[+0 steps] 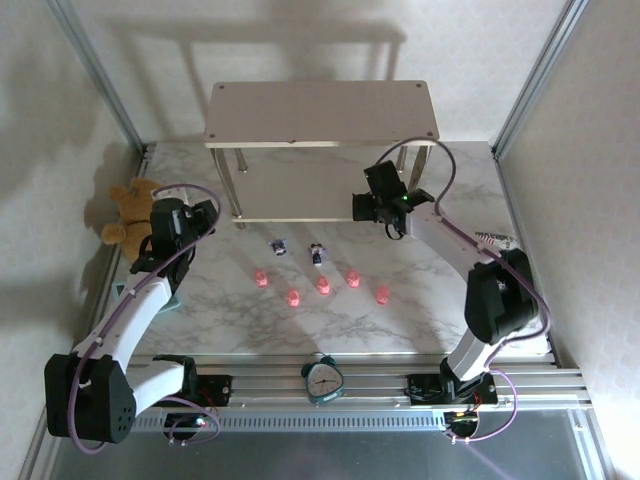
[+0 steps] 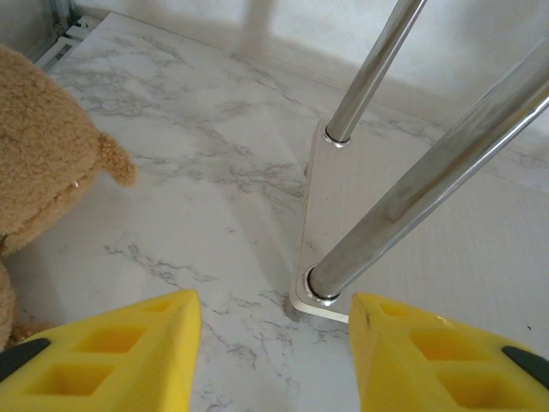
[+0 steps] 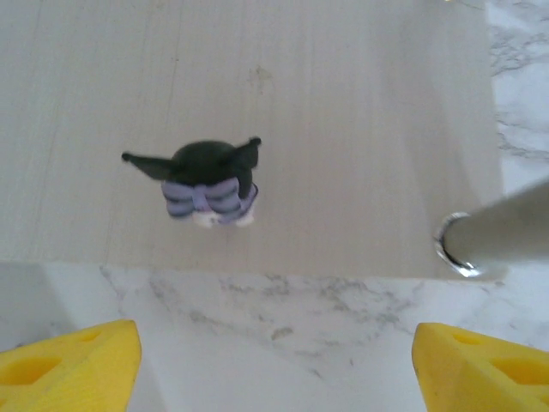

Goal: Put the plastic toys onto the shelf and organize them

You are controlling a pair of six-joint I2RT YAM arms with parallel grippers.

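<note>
The shelf stands at the back of the marble table, its lower board resting near the tabletop. One dark purple-and-white figurine stands upright on that lower board. My right gripper is open just in front of it, over the board's front edge, with nothing between its fingers. Five pink pigs lie in a loose row on the table, from the leftmost pig to the rightmost pig. Two purple figurines lie behind them. My left gripper is open and empty at the shelf's left front leg.
A brown teddy bear sits at the left wall, close to my left gripper. A teal alarm clock stands on the front rail between the arm bases. A silver shelf leg stands to the right of my right gripper.
</note>
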